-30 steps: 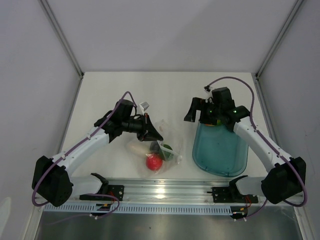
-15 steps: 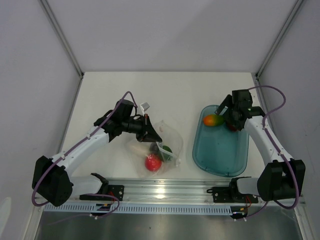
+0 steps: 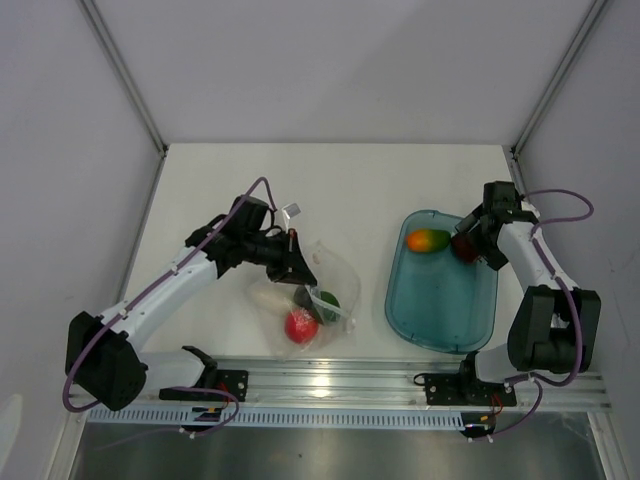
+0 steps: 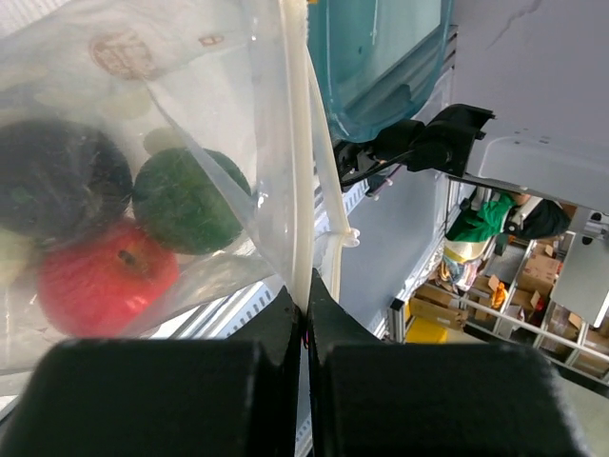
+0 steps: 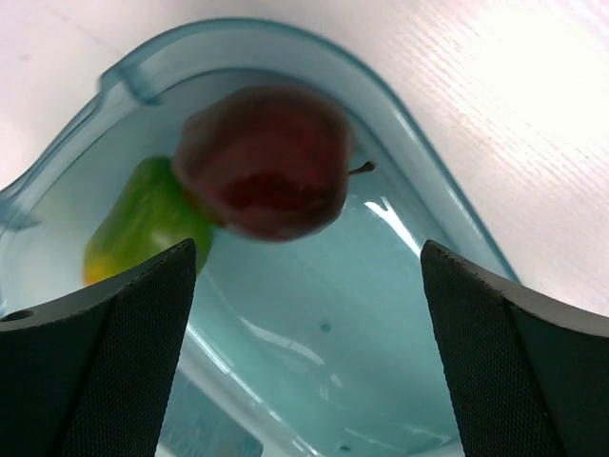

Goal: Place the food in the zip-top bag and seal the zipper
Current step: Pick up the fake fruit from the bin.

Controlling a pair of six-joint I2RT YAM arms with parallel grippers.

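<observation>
Pinching zipper (image 4: 299, 171) w/ L jaws, R jaws spread, shifted right, apple (image 5: 262, 162) in tray (image 5: 366, 319)

Bright, even overhead light; shadows soft. Glare on the near rail (image 3: 330, 380) and the table (image 5: 495, 86). Apple (image 5: 262, 162) blurred. Left gripper (image 4: 304, 314) out of focus.

Teal oval tray (image 3: 441, 312) on white table (image 3: 350, 180)
</observation>
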